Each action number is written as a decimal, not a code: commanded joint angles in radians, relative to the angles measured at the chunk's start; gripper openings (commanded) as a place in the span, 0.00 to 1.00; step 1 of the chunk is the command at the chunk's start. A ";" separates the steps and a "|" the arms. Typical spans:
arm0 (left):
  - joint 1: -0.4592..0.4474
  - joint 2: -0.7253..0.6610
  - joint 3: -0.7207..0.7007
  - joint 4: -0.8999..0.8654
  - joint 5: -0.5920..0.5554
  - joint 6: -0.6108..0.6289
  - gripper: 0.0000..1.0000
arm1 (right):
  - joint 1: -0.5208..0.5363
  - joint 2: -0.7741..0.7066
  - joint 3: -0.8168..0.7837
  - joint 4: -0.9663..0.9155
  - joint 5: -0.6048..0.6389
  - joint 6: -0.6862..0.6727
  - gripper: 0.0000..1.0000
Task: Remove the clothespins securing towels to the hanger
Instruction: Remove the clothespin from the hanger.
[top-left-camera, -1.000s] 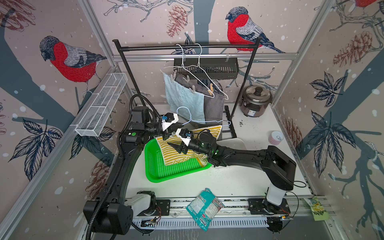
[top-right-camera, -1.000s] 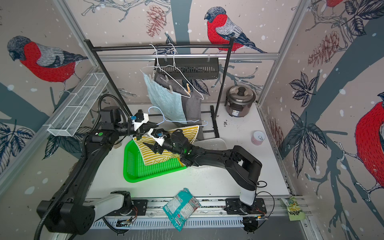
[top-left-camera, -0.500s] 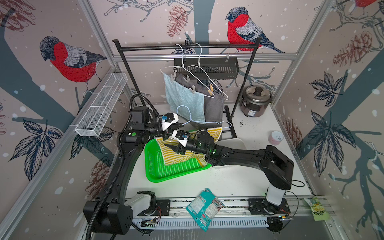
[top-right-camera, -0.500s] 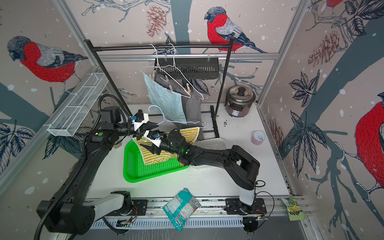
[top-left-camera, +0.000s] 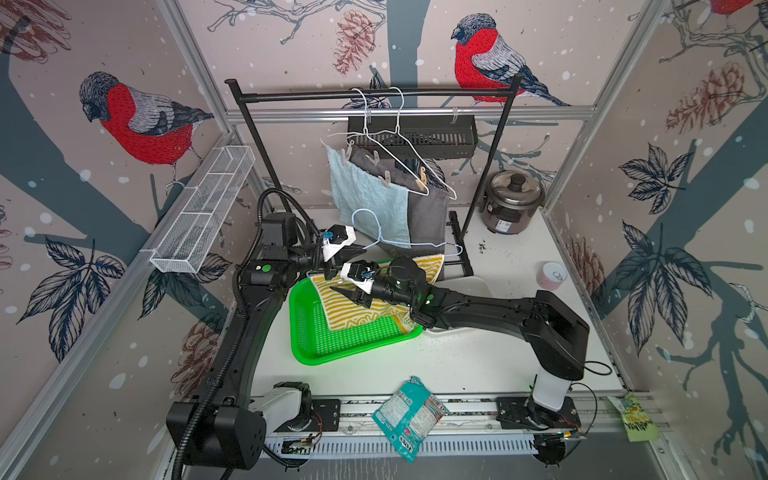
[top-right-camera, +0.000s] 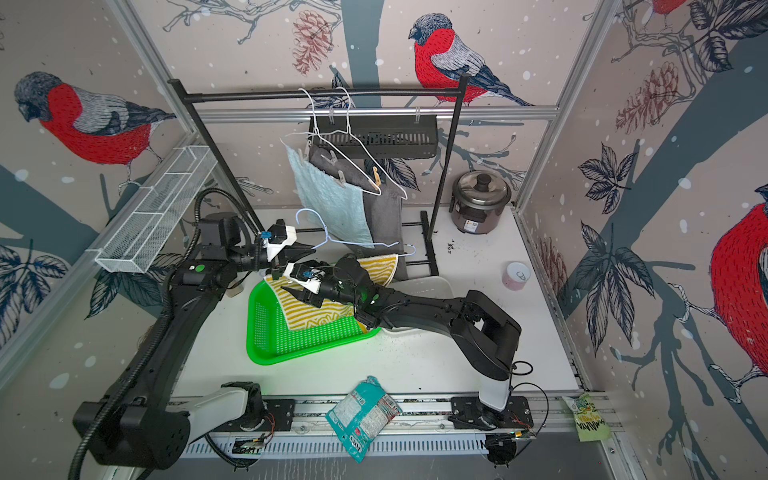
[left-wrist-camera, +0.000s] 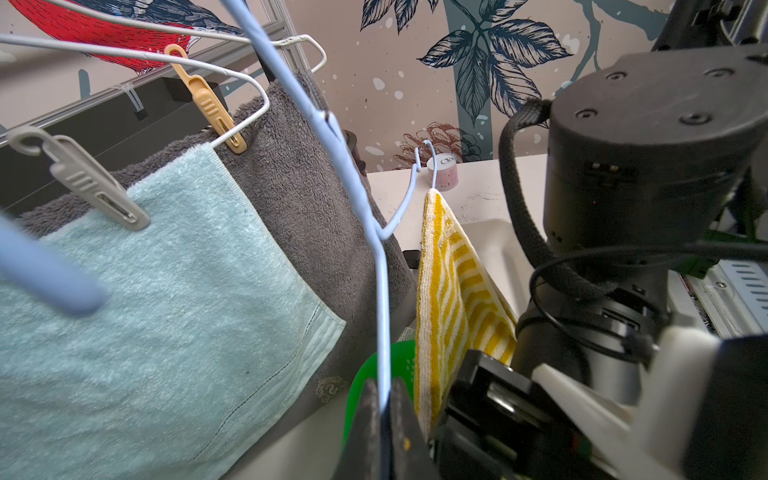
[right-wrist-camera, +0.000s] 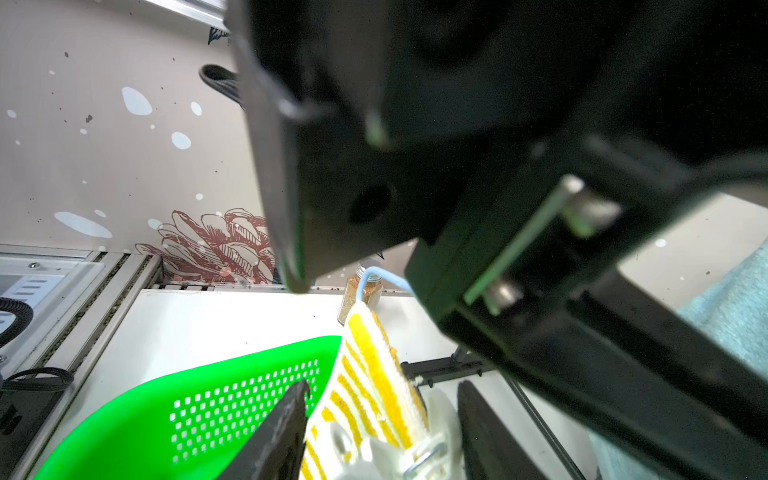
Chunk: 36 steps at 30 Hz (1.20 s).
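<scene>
Change: over the last second the jaws of our right gripper (right-wrist-camera: 382, 388) have drawn in on either side of a whitish clothespin (right-wrist-camera: 390, 453), while the arm has barely shifted above the green tray (top-left-camera: 332, 345)
Right gripper: part open, with a gap still showing on each side of the peg, so nothing is gripped yet
Left gripper (left-wrist-camera: 382, 432): clenched on the wire of the blue hanger (left-wrist-camera: 382, 291), as before
Clothespin: on the upper edge of the striped towel (top-left-camera: 357, 307), between our right jaws
Striped towel: hung from the blue hanger, its lower part lying in the tray
Meaning: we judge the squeeze is about to land, and once the peg is pinched open it should pull free
Left to do: a grey peg (left-wrist-camera: 83, 183) and a tan peg (left-wrist-camera: 208, 104) still pin the light blue towel (top-left-camera: 365, 199) and the dark grey towel (top-left-camera: 428, 212) below the black rail (top-left-camera: 374, 94)
</scene>
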<state>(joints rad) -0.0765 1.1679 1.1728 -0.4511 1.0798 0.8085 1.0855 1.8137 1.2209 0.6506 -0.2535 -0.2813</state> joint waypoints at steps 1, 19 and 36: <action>-0.002 -0.004 0.001 0.028 0.012 0.004 0.00 | 0.004 0.004 0.014 -0.026 0.013 -0.033 0.55; -0.002 0.001 -0.001 0.026 0.014 0.004 0.00 | 0.009 0.019 0.033 -0.032 0.021 -0.063 0.41; -0.002 0.003 -0.002 0.026 0.009 0.004 0.00 | 0.014 0.013 0.034 -0.032 0.032 -0.113 0.30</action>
<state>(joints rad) -0.0696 1.1717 1.1728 -0.4454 1.0779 0.7868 1.0851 1.8282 1.2453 0.6445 -0.2150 -0.3424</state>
